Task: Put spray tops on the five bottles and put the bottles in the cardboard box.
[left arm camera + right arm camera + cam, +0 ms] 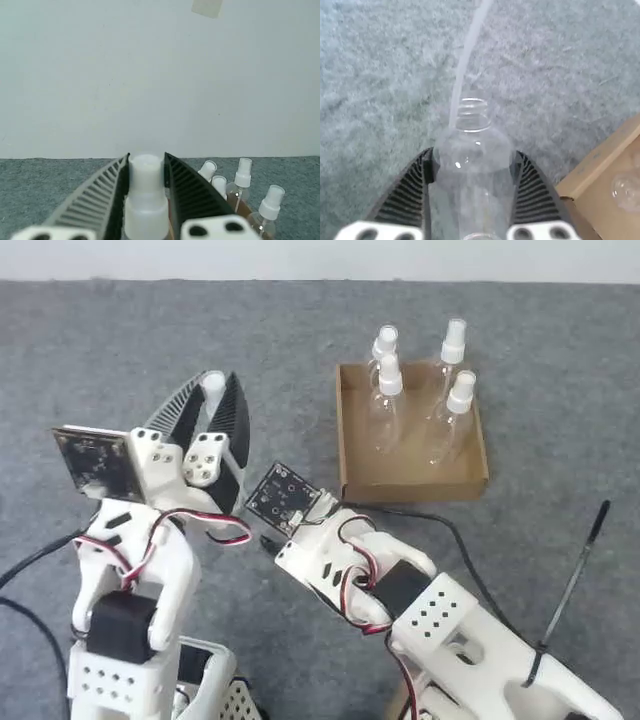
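The bottle (472, 172), clamped in my right claw (473, 156), points its neck out past the tips to receive the spray top (146, 195) gripped by my left claw (146, 157).

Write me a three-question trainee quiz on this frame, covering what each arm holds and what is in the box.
1. What does the left gripper hold? A) a spray top B) a sponge C) nothing
2. True or false: the bottle in the right gripper already wears a spray top.
3. How many bottles stand in the cardboard box?
Key: 1 A; 2 false, its neck is open; 3 four.
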